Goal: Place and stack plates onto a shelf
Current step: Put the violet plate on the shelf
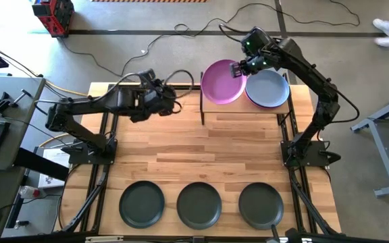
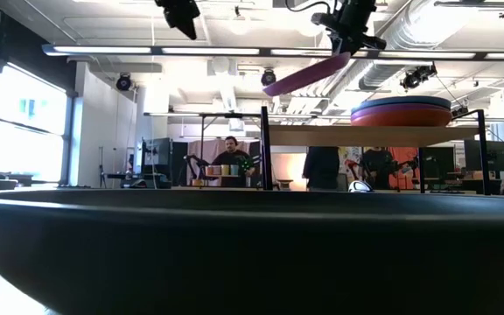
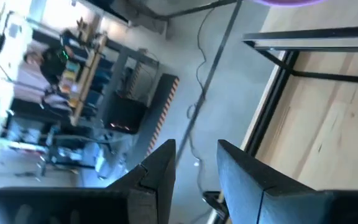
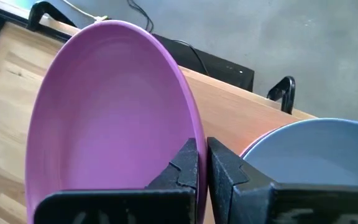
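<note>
My right gripper (image 1: 238, 69) is shut on a purple plate (image 1: 221, 82) above the left half of the shelf (image 1: 243, 113), at the table's far edge. The plate is tilted in the low view (image 2: 309, 74). Beside it, a pale blue-grey plate (image 1: 267, 89) tops a stack on the shelf's right half, with an orange-red plate (image 2: 401, 117) under it. Three dark plates (image 1: 199, 204) lie in a row along the table's near edge. My left gripper (image 1: 162, 101) hangs open and empty above the table's far left part, left of the shelf. My right gripper pinches the purple plate's rim (image 4: 194, 134) between its two fingers, on the side next to the stack. The fingers (image 4: 185, 163) come from the right, slanting down. The plate is lifted clear of the shelf, and its far-from-grip side (image 2: 269, 89) hangs lower.
Thin black rods (image 1: 202, 108) frame the shelf. Bare wood tabletop (image 1: 201, 155) lies between the shelf and the dark plates. Cables lie on the floor beyond the far edge. People (image 2: 231, 162) stand in the room behind the table.
</note>
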Robot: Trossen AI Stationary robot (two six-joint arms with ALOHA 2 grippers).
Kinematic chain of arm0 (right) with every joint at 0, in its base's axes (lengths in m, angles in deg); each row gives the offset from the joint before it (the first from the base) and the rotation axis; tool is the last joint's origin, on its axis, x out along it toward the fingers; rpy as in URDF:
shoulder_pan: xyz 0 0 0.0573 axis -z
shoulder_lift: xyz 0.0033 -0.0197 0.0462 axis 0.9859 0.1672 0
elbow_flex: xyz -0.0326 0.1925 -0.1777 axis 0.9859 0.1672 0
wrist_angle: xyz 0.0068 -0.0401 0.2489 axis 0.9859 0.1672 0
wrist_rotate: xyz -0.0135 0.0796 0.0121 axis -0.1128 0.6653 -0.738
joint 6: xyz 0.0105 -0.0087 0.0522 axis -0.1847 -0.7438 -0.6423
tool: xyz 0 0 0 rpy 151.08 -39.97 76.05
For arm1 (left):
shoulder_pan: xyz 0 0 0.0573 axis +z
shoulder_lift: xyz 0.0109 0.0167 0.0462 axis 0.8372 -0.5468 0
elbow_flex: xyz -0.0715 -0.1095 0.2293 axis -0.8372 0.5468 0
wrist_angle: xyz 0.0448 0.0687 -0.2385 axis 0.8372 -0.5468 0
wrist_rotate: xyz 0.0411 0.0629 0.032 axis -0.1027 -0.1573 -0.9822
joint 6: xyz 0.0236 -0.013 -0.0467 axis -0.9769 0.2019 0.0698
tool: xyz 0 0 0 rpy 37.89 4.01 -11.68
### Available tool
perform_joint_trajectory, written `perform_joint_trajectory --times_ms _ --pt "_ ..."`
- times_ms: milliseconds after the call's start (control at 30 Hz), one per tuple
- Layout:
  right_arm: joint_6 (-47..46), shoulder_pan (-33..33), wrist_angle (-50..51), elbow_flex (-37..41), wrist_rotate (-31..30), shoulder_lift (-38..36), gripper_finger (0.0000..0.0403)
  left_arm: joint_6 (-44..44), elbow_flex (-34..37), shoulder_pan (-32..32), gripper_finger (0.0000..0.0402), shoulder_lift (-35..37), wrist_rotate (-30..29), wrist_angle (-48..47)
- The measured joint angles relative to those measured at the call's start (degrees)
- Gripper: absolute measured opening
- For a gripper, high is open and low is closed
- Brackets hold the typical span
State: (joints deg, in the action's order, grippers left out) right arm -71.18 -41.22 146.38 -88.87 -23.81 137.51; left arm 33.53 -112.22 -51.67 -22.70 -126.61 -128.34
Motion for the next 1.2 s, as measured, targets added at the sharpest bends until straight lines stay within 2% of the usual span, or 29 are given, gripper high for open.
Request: perform_joint_trajectory --times_ms 133,333,500,667,867,967,1100,1200 --pt "0.1 0.0 0.4 0.0 0.0 0.0 0.0000 3.2 0.0 2.2 0.0106 1.5 2.6 -1.2" --pt "-2.0 -1.1 4.5 0.0 -2.1 0.0 0.0000 4.3 0.0 4.3 0.0106 2.4 3.0 -2.1" --pt "-5.5 -5.4 8.8 0.0 -6.0 0.0 0.0000 3.8 0.0 5.6 0.0106 2.4 3.4 -2.6" --pt "-7.4 -10.6 9.5 0.0 -8.0 0.0 0.0000 3.7 0.0 6.9 0.0106 2.4 6.9 -2.6" --pt "-13.0 -16.5 14.1 0.7 -13.4 -1.5 0.0000 3.3 0.0 8.4 0.0106 2.4 6.9 -2.7" --pt "-14.6 -18.0 11.2 5.3 -13.5 -6.4 0.0000 3.3 0.0 8.9 0.0106 2.4 7.0 -2.8" --pt "-20.1 -18.3 8.9 16.3 -14.8 -15.5 0.0000 3.3 0.0 9.7 0.0106 2.4 8.1 -2.8" --pt "-21.8 -18.2 -0.1 24.9 -14.8 -23.5 0.0000 3.3 0.0 10.2 0.0106 2.4 9.3 -2.7"
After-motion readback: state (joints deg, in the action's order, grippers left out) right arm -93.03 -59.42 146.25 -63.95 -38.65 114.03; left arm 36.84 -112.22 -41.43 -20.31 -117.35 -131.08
